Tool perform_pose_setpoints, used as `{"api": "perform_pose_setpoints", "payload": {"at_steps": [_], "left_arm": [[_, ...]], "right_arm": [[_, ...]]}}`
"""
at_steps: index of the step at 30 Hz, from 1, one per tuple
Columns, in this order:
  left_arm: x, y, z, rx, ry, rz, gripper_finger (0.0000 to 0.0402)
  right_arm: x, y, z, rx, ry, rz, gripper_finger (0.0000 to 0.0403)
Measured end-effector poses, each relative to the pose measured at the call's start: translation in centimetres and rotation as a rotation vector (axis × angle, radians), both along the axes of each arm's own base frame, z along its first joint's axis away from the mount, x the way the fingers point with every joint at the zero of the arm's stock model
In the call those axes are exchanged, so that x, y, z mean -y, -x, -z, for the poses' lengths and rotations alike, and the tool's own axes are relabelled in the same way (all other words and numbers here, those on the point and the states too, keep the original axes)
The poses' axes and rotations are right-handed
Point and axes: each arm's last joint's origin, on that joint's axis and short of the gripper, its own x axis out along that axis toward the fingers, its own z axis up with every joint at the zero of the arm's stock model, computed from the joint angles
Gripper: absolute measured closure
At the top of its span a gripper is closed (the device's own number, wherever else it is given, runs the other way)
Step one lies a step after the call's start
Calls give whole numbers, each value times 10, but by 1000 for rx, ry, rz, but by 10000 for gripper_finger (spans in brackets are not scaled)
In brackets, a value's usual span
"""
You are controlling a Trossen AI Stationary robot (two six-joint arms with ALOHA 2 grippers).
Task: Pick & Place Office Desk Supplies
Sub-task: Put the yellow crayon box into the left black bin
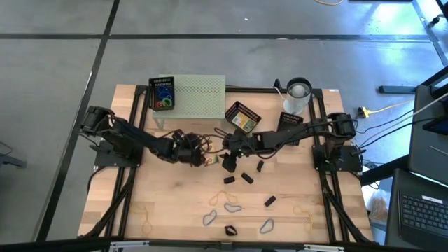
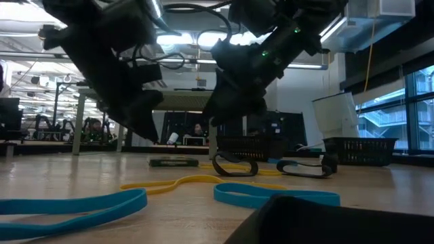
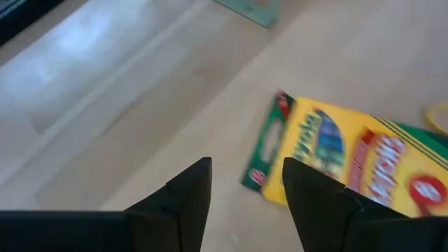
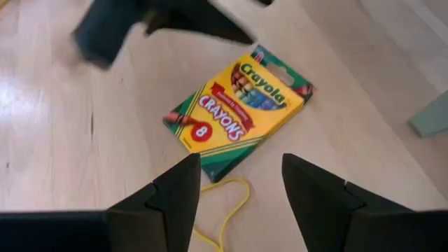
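A yellow-green crayon box (image 4: 238, 108) lies flat on the wooden table, face up, between my two grippers. It also shows in the left wrist view as the crayon box (image 3: 343, 161). My left gripper (image 3: 245, 164) is open above the table, just beside the box's short end. My right gripper (image 4: 239, 159) is open too, and hovers over the box's other side. From above, my left gripper (image 1: 198, 150) and my right gripper (image 1: 225, 148) nearly meet at mid-table. A thin yellow rubber band (image 4: 224, 210) lies by the box. A second crayon box (image 1: 243, 122) sits in a black basket.
A pale green perforated stand (image 1: 198, 94) stands at the back, with a black basket of coloured loops (image 1: 162, 93) on its left side. A white cup (image 1: 297, 94) is at the back right. Black clips and rubber bands (image 1: 147, 224) lie scattered toward the near edge.
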Motion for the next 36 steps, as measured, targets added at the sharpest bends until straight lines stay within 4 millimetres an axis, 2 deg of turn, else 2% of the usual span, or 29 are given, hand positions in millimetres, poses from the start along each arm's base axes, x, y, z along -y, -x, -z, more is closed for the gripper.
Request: {"api": "perform_pose_setpoints", "payload": {"at_steps": [4,11,22,36], "left_arm": [[-11,0,2,4,21,-27,230],[-21,8,19,78,105,-28,232],[-23,18,31,122,143,-47,233],[-20,15,32,135,212,21,240]], "right_arm": [[-5,0,0,-1,1,-14,200],[-5,1,0,-6,16,-30,200],[-5,1,0,-6,21,-34,200],[-5,1,0,-8,32,-45,200]]}}
